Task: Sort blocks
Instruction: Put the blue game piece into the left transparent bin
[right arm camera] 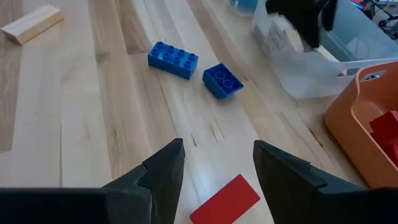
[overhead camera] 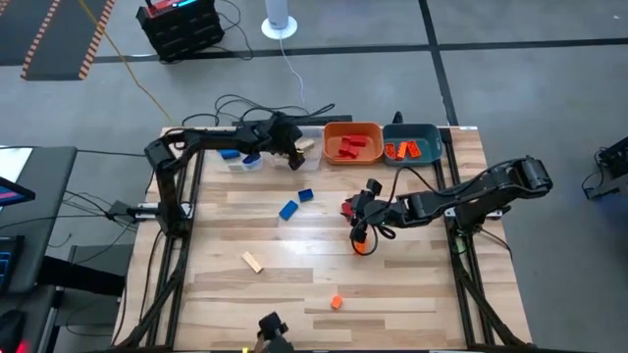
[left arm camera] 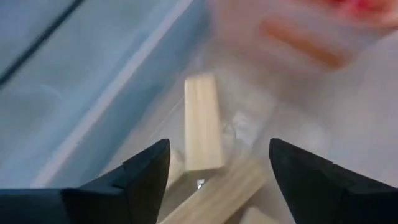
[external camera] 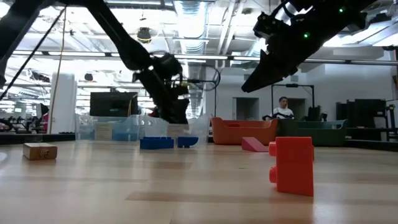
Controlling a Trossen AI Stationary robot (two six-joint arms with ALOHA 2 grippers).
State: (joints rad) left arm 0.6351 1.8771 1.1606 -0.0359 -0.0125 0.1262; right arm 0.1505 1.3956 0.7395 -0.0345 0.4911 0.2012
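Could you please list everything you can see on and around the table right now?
Blue blocks: two, blue, loose mid-table.
Red block: one, red, flat beside the right gripper.
Orange blocks: two, orange, front of the table.
Tan block: one, pale wood, front left.
Tan blocks: several, pale wood, in a clear bin.
Clear bins: two, back of the table.
Orange bin: one, holds red blocks.
Teal bin: one, holds orange blocks.
Left gripper: fingers open, over a clear bin.
Right gripper: fingers open, above the red block.
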